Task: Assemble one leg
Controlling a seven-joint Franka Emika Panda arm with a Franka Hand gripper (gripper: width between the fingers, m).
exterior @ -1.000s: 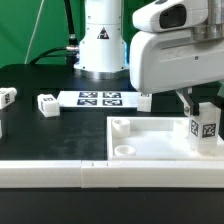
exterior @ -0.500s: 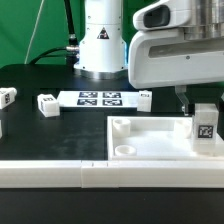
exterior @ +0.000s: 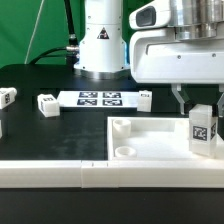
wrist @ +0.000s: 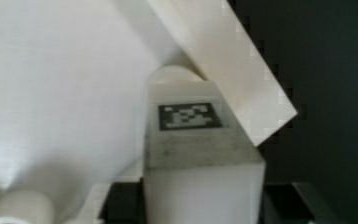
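Squeezed tight in the gripper (exterior: 201,106), with fingers pressed on both sides of its top: the leg (exterior: 203,132). Standing straight up at the near right corner of the white panel (exterior: 150,140), black-and-white tag (wrist: 190,115) facing near. At the centre back, the marker board (exterior: 98,98).

**Ana:** What does the exterior view lose?

**Ben:** The arm (exterior: 172,55) is cut by the top and right edges of the frame. The white panel (exterior: 155,138) runs off the right edge, and a small white part (exterior: 2,128) at the middle left edge is almost wholly cropped.

**Ana:** And the pincer (exterior: 200,105)?

**Ben:** It clasps the leg (exterior: 203,128), but the post's top hides where the pads meet it. The tags on the marker board (exterior: 98,98) are too small to read.

**Ana:** The wrist view?

**Ben:** It is blurred. The leg (wrist: 197,150) runs past the picture's edge.
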